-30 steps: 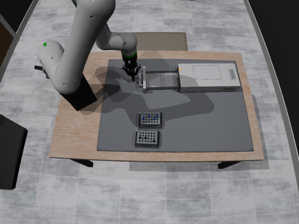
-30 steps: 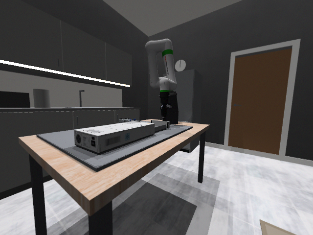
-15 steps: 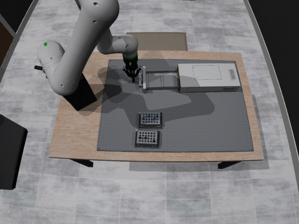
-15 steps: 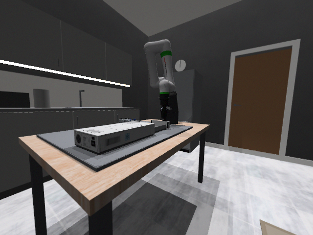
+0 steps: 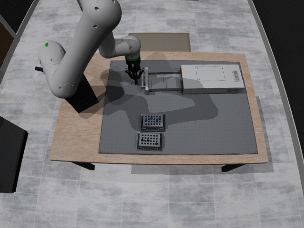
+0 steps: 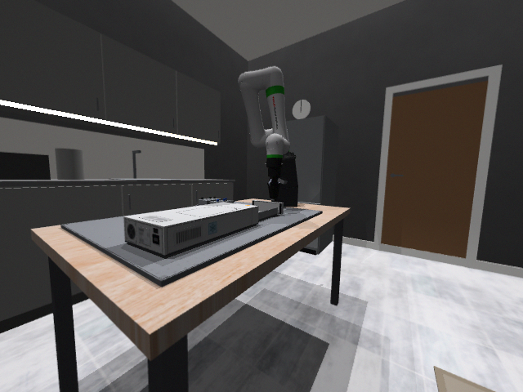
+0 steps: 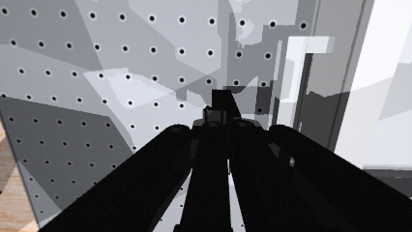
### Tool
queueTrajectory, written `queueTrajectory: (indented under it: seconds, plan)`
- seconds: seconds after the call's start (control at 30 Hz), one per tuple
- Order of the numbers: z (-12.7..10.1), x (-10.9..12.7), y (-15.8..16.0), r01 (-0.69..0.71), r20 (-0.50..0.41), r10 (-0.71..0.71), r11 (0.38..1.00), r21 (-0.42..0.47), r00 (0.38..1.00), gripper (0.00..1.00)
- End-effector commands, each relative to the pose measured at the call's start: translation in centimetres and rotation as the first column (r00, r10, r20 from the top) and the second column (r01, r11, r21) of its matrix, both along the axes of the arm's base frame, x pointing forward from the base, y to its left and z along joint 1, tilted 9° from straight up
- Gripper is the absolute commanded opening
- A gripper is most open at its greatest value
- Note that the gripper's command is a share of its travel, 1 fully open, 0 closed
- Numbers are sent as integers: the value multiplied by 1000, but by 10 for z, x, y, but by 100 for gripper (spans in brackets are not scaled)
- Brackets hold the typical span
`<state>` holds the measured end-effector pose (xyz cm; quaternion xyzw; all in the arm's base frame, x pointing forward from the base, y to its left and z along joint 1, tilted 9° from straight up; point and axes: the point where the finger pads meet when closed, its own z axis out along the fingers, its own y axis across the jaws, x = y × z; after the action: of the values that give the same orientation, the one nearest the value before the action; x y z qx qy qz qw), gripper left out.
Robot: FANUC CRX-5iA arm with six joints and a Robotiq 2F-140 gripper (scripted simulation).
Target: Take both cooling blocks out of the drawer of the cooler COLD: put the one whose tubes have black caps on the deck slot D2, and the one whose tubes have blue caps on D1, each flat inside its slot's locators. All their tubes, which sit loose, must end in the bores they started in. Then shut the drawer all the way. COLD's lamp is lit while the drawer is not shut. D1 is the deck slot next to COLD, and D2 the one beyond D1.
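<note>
Nearest the overhead view, the arm (image 5: 85, 41) (image 6: 276, 113) reaches across the bench; the gripper (image 5: 136, 82) (image 6: 273, 198) (image 7: 220, 104) points down just outside the drawer (image 5: 156, 89) (image 6: 268, 207) (image 7: 363, 87). Fingers narrow, drawn together, nothing between them.

Both blocks out. Blue-cap block (image 5: 153, 125) (image 6: 223, 200) sits on D1 (image 5: 164, 128), black-cap block (image 5: 149, 145) (image 6: 205, 200) on D2 (image 5: 137, 147). Both look level within their locators; exact seating and every tube's original bore cannot be confirmed.

Drawer well out of COLD (image 5: 211, 76) (image 6: 189, 223), no block in it. Orange lamp (image 5: 183, 70) (image 6: 248, 205) lit, agreeing with an unshut drawer.

Step in hand, by my reading: closing up, the last item. Next move probably wants the closed fingertips brought level with the drawer front, near its middle, then a straight push toward the cooler. Off-centre contact could skew the slide; too high, and the tips might ride over the handle (image 5: 143, 81). Push calls for full travel, until the lamp goes dark.

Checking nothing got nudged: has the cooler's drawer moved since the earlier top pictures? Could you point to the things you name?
No; the drawer (image 5: 156, 90) stands out from the cooler (image 5: 208, 76) just as far as before.
</note>
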<state>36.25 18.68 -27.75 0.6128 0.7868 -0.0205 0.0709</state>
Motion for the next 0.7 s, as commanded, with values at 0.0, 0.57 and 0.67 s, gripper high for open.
queueTrajectory:
  seconds: [0.0, 0.57, 0.67]
  plan:
    - [0, 3, 1, -3, 20, 3, 1000, 10, 1000, 10]
    - [2, 22, 6, -3, 20, 3, 1000, 10, 1000, 10]
    - [2, 25, 7, -3, 20, 3, 1000, 10, 1000, 10]
